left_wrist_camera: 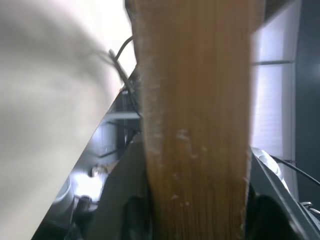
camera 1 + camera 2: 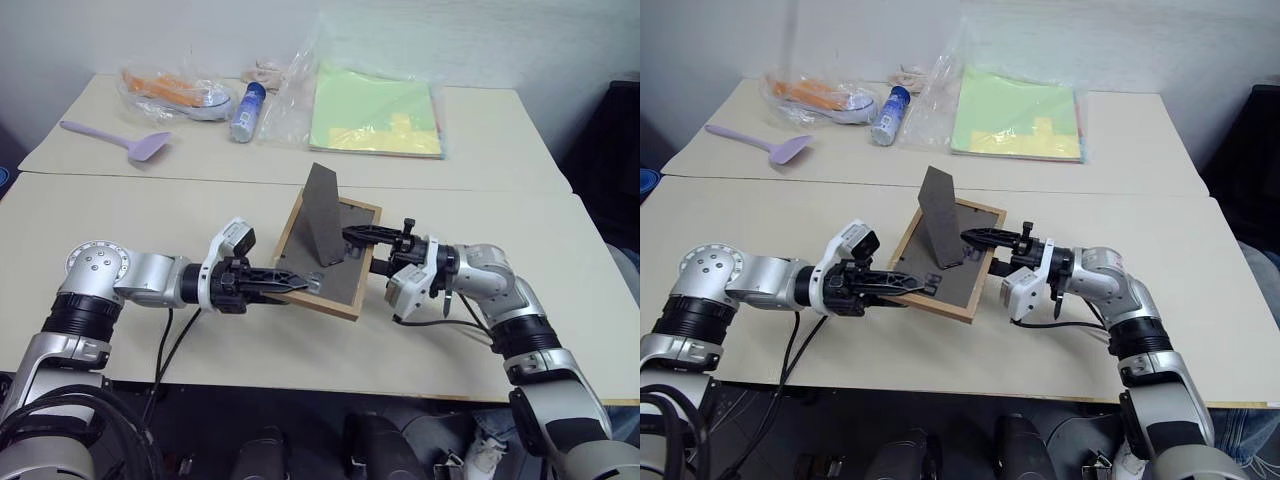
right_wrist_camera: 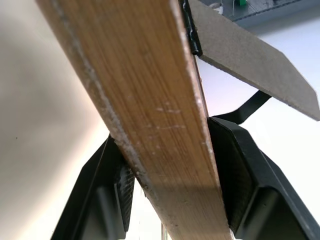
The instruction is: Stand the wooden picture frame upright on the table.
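A small wooden frame (image 2: 325, 255) is held between two sets of black robot fingers, tilted, its dark back panel facing up. It hangs over the near part of a pale beige bench (image 2: 120, 220), and whether its lower edge touches the surface cannot be told.

The left fingers (image 2: 290, 283) come in level from one side and pinch the frame's near edge; in the left wrist view the light wood edge (image 1: 195, 125) runs up between the two fingers. The right fingers (image 2: 362, 250) come in level from the opposite side and close on the frame's other edge, one finger over the back panel and one beneath; in the right wrist view the wood (image 3: 150, 115) sits between both black pads (image 3: 240, 175), with a gap at the left one.

A dark fold-out stand (image 2: 323, 213) rises from the back panel between the two sets of fingers, pointing up and away from the panel.

Well beyond the fingers, on the far part of the bench, lie a lilac spatula (image 2: 120, 140), a bag holding orange things (image 2: 170, 90), a small bottle with a blue cap (image 2: 247, 110), and green and yellow paper sheets in clear plastic (image 2: 375, 110).
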Tool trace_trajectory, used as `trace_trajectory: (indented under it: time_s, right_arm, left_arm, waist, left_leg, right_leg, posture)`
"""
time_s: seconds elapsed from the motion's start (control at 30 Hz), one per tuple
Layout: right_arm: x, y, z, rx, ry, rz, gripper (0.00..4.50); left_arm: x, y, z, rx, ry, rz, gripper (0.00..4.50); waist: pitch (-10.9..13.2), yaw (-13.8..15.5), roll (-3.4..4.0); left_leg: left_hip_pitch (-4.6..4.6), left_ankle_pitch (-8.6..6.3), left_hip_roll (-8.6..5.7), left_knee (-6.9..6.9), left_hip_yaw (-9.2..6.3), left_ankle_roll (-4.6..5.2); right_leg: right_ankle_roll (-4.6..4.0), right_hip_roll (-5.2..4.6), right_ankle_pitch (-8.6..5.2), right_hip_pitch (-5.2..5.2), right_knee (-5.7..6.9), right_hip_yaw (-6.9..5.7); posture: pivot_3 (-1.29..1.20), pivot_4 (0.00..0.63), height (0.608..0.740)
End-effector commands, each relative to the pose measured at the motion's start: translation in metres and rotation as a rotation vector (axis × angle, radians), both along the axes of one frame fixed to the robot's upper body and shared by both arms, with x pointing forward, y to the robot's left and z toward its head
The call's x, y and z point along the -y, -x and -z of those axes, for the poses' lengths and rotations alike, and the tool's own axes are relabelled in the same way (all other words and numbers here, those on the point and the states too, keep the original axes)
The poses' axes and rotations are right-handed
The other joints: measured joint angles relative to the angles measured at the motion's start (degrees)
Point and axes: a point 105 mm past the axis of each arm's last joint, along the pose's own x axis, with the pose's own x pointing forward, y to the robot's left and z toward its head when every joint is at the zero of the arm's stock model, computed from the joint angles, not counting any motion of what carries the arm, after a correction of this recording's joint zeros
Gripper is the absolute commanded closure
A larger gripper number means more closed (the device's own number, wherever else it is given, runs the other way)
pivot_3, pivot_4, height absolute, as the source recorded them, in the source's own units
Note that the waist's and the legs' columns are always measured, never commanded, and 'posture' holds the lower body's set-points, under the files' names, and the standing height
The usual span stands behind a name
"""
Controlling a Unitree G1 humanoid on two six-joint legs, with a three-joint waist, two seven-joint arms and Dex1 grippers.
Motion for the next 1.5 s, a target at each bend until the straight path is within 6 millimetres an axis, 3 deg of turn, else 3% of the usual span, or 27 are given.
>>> trace_trajectory:
  time_s: [0.03,0.1,0.17,0.3,0.37,0.47,0.57,0.67,0.9,1.1,1.2,1.43,1.5]
  right_arm:
    - [0.006,-0.003,-0.020,0.035,-0.124,0.028,3.23]
    - [0.008,-0.003,-0.022,0.026,-0.143,0.033,3.23]
    - [0.012,-0.004,-0.024,-0.004,-0.166,0.034,3.23]
    - [0.019,-0.003,-0.021,-0.174,-0.216,0.019,3.23]
    - [0.021,-0.002,-0.018,-0.439,-0.311,-0.026,3.23]
    - [0.022,0.011,-0.013,-0.991,-0.463,-0.179,3.23]
    - [0.024,0.016,-0.003,-1.307,-0.520,-0.198,3.23]
    - [0.026,0.011,0.012,-1.452,-0.558,-0.141,3.23]
    - [0.029,0.004,0.060,-1.552,-0.523,0.006,3.23]
    - [0.032,-0.002,0.069,-1.537,-0.550,0.045,3.23]
    - [0.033,-0.001,0.064,-1.561,-0.572,0.022,2.26]
    - [0.046,0.013,0.036,-1.388,-0.495,-0.024,0.02]
    - [0.055,0.024,0.033,-1.340,-0.418,-0.020,0.02]
  left_arm:
    - [-0.005,0.004,-0.024,0.146,0.057,-0.047,1.60]
    - [-0.013,0.002,-0.026,0.213,0.038,-0.142,0.95]
    - [-0.035,-0.001,-0.028,0.289,-0.016,-0.294,0.34]
    - [-0.069,0.001,-0.039,0.561,-0.085,-0.489,0.30]
    - [-0.077,0.003,-0.038,0.792,-0.179,-0.505,0.30]
    - [-0.078,0.006,-0.011,1.169,-0.420,-0.358,0.00]
    - [-0.075,0.004,0.006,1.380,-0.470,-0.309,0.00]
    - [-0.067,0.004,0.011,1.454,-0.424,-0.312,0.00]
    - [-0.061,0.004,0.022,1.455,-0.403,-0.250,0.00]
    - [-0.064,0.000,0.022,1.456,-0.417,-0.234,0.00]
    - [-0.066,0.000,0.025,1.452,-0.429,-0.210,0.00]
    - [-0.080,0.000,0.032,1.437,-0.477,-0.219,0.00]
    - [-0.088,0.001,0.040,1.424,-0.520,-0.224,0.00]
  waist:
    - [0.0,0.0,0.01]
    - [0.0,-0.4,0.01]
    - [0.0,-1.0,0.01]
    - [0.0,-1.3,0.04]
    - [0.0,-1.1,0.04]
    - [0.1,-0.2,0.16]
    - [0.1,0.5,0.23]
    - [0.1,0.6,0.19]
    - [0.1,0.1,0.19]
    - [0.1,0.0,0.17]
    - [0.1,0.1,0.16]
    - [0.1,0.3,0.16]
    - [0.1,0.3,0.16]
  left_leg:
    - [-0.02,0.00,0.03,0.00,0.00,0.00]
    - [0.00,0.00,0.02,-0.03,0.00,0.00]
    - [0.00,0.00,0.04,-0.05,-0.01,-0.01]
    - [0.01,0.03,0.09,-0.08,-0.10,-0.05]
    - [0.02,0.03,0.04,-0.08,-0.10,-0.05]
    - [-0.01,0.02,0.01,-0.11,-0.17,-0.04]
    - [-0.02,-0.03,-0.02,-0.10,-0.15,0.02]
    - [-0.04,-0.08,0.02,-0.11,-0.17,0.07]
    - [-0.10,-0.12,0.02,-0.20,-0.10,0.10]
    - [0.10,-0.12,0.03,-0.16,-0.06,0.11]
    - [0.12,-0.11,0.04,-0.17,-0.06,0.10]
    - [-0.10,-0.13,0.03,-0.18,-0.07,0.14]
    - [-0.10,-0.14,0.03,-0.19,-0.08,0.16]
  right_leg:
    - [0.00,0.01,0.00,0.00,-0.02,-0.01]
    - [0.00,0.00,0.00,0.00,-0.03,0.00]
    - [0.00,0.01,0.00,-0.01,-0.02,0.01]
    - [-0.08,0.01,-0.04,-0.02,-0.04,-0.03]
    - [-0.09,0.00,-0.05,0.01,-0.09,-0.04]
    - [-0.09,0.02,-0.05,0.09,-0.13,-0.12]
    - [-0.11,-0.05,-0.06,0.08,-0.35,-0.10]
    - [-0.11,-0.12,-0.06,0.07,-0.40,-0.12]
    - [-0.09,-0.10,-0.05,-0.04,-0.32,-0.13]
    - [-0.09,-0.08,-0.05,0.05,-0.19,-0.08]
    - [-0.10,-0.09,-0.05,0.08,-0.13,-0.07]
    - [-0.07,-0.09,-0.04,-0.05,-0.09,-0.10]
    - [-0.07,-0.08,-0.04,-0.04,-0.12,-0.12]
  posture:
    - [0.00,0.150,0.740]
    - [0.00,0.150,0.740]
    - [0.00,0.150,0.740]
    - [0.00,0.150,0.740]
    - [0.00,0.150,0.740]
    - [0.00,0.150,0.740]
    - [0.00,0.150,0.740]
    - [0.00,0.150,0.740]
    - [0.00,0.150,0.740]
    - [0.00,0.150,0.740]
    - [0.00,0.150,0.740]
    - [0.00,0.150,0.740]
    - [0.00,0.150,0.740]
